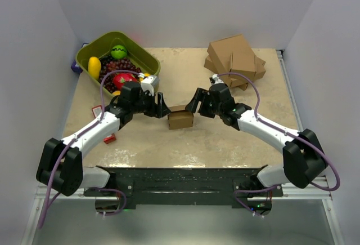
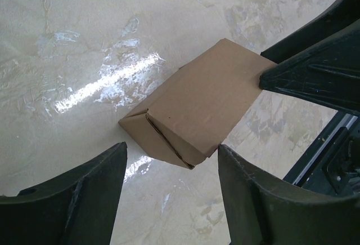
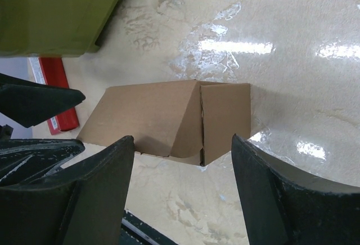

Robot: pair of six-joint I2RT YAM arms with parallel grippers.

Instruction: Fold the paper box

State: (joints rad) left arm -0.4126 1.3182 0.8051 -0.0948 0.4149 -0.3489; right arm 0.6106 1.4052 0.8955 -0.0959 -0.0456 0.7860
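Stage: likely end closing, small brown kraft cardboard box (image 1: 180, 119) | left gripper (image 1: 163, 106), right gripper (image 1: 194, 101): fingers spread, empty | next: probably press ends shut.

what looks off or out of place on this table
The paper box is not fully shut: its end flap gapes slightly at the seam. A small red item lies loose by the left arm, outside the green bin.

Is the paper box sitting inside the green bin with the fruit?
No, the paper box rests on the bare table between the left gripper and the right gripper, apart from the green bin.
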